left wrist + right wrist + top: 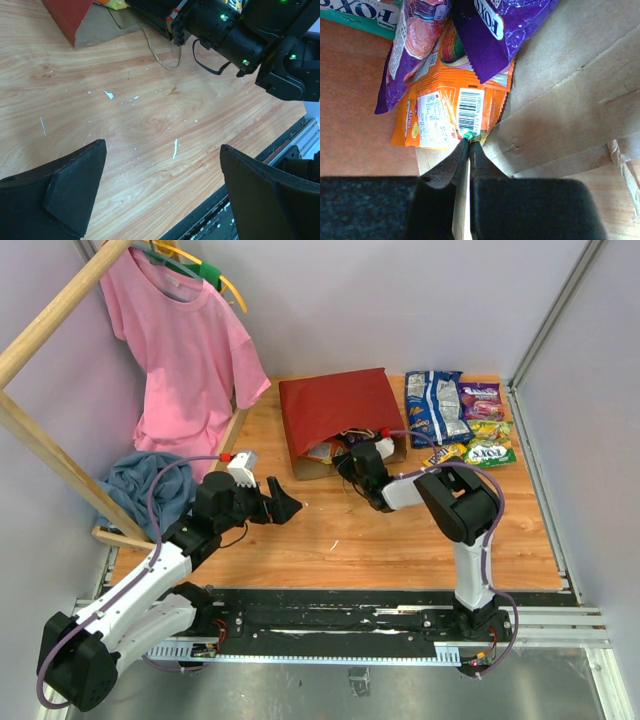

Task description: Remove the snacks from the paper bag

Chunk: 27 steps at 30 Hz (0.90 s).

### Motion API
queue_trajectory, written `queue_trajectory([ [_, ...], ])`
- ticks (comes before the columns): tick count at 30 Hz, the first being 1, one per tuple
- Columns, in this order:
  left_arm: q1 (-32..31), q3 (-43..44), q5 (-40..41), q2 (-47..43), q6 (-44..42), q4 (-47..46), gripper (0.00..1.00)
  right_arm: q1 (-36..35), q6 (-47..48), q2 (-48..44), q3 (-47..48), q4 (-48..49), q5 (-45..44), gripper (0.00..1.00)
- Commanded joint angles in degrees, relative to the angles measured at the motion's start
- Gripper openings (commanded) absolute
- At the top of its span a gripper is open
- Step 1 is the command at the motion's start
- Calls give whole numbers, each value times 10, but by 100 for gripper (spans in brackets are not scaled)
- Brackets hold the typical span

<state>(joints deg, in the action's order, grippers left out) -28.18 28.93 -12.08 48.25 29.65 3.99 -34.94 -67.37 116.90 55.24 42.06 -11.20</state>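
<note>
The red paper bag (pixel 330 412) lies on its side with its mouth toward me. My right gripper (pixel 352 464) reaches into that mouth. Seen from the right wrist, the right gripper (pixel 469 143) is shut, pinching the lower edge of an orange snack packet (pixel 440 117) that lies on the bag's brown inner wall (pixel 570 100). Two purple packets (pixel 495 30) overlap the orange one. Several snacks lie outside on the table's right: a blue-white cookie bag (pixel 436 405), a purple bag (pixel 482 400) and green-yellow packs (pixel 486 448). My left gripper (pixel 285 503) hovers open over bare wood, left gripper (pixel 162 160) holding nothing.
A pink shirt (pixel 185 350) hangs on a wooden rack (pixel 50 315) at the back left, with a blue cloth heap (pixel 145 490) below it. The bag's twisted handle (pixel 162 57) trails on the wood. A metal rail (pixel 350 625) runs along the near edge.
</note>
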Motion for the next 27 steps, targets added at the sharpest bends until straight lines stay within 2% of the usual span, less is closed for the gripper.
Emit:
queue_trajectory([
  [1,4,18,8,-4,-10,5,100,4,26,-57,-7,-36,2,1],
  [8,4,23,15,10,-14,5,100,-1,43,-186,-53,-107,66,1],
  [15,4,49,58,10,-38,36,100,-9,108,-340,-111,-261,129,1],
  [19,4,48,40,18,-25,23,100,-17,169,-460,-157,-355,121,1],
  [23,4,50,23,31,-17,15,100,-17,260,-551,-172,-463,170,2],
  [25,4,50,19,36,-12,11,100,-18,300,-582,-192,-509,205,10],
  [26,4,48,15,39,-8,5,100,-18,308,-597,-207,-534,212,21],
  [27,4,45,10,42,-1,-6,100,-17,309,-611,-224,-559,208,38],
])
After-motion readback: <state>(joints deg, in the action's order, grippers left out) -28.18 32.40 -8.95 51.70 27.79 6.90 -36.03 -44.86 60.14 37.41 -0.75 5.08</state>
